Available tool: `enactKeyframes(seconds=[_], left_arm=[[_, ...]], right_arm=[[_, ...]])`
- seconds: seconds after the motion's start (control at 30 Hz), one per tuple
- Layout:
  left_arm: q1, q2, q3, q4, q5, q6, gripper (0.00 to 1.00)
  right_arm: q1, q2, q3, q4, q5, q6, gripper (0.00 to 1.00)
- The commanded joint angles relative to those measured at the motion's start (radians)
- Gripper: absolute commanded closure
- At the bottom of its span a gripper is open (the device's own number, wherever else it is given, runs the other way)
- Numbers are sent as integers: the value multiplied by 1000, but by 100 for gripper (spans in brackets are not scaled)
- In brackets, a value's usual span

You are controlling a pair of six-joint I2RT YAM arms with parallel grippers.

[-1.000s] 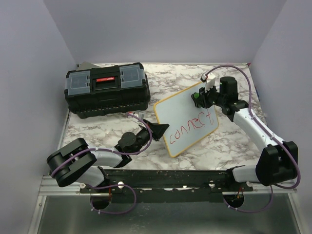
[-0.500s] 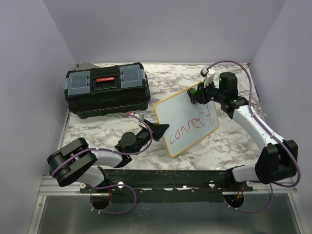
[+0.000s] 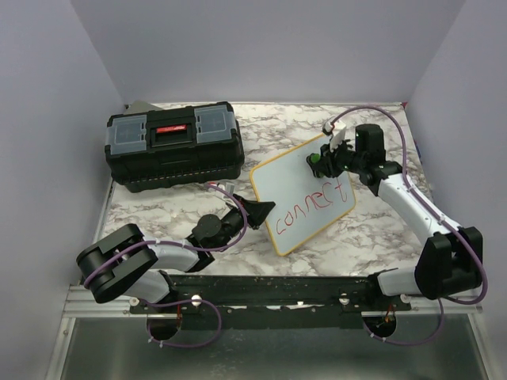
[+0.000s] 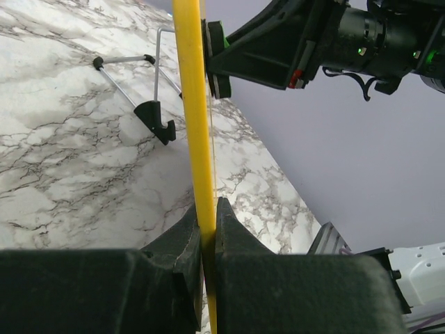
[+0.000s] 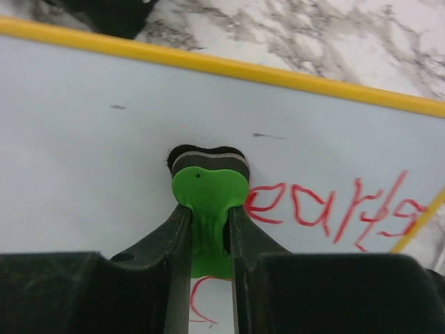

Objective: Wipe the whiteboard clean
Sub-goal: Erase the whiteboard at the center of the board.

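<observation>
Red marker spells "connect" across the lower right of the whiteboard [image 3: 303,196], which stands tilted at centre-right of the top view, framed in yellow. In the right wrist view the red letters begin just right of the eraser, but I can't read them from that angle. The black toolbox [image 3: 174,145] at upper left carries a red label too small to read.

The left arm's fingers [image 3: 257,212] are clamped on the board's lower-left edge. The right arm's fingers [image 3: 321,165] are closed on a green eraser [image 5: 207,198], its dark pad pressed to the white face near the upper corner.

Open marbled bench [image 3: 158,210] lies between toolbox and board, and at the board's lower right. Pale lilac walls [image 3: 261,47] close in three sides, the right one near the right arm.
</observation>
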Motion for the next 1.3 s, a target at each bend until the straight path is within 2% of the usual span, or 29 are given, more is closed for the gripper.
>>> enactKeyframes(seconds=[0.0, 0.07, 0.23, 0.4, 0.57, 0.73, 0.87, 0.97, 1.07, 1.27], left_arm=[[-21, 1, 5, 48, 104, 75, 100], [-21, -1, 6, 43, 103, 76, 100], [-22, -2, 7, 40, 104, 73, 100], [-22, -16, 3, 27, 101, 78, 100], [-21, -15, 0, 32, 99, 78, 100], [-21, 0, 3, 49, 103, 71, 100], [-22, 10, 11, 49, 107, 67, 100], [-22, 14, 16, 49, 108, 65, 100], [-22, 14, 16, 46, 108, 64, 100], [-22, 4, 8, 32, 106, 65, 100]], right_arm=[[40, -30, -48, -84, -245, -81, 99], [41, -48, -55, -25, -205, -32, 99], [36, -38, -17, 85, 78, 88, 99], [-2, -10, -3, 102, 173, 130, 99], [-22, -18, -57, 88, 144, 64, 99], [-19, -65, -153, -28, -140, -172, 99], [-15, -98, -220, -48, -126, -261, 99], [-15, -107, -229, -25, -87, -241, 99], [-16, -101, -204, 55, -10, -127, 99], [-16, -41, -67, 147, 121, 15, 99]])
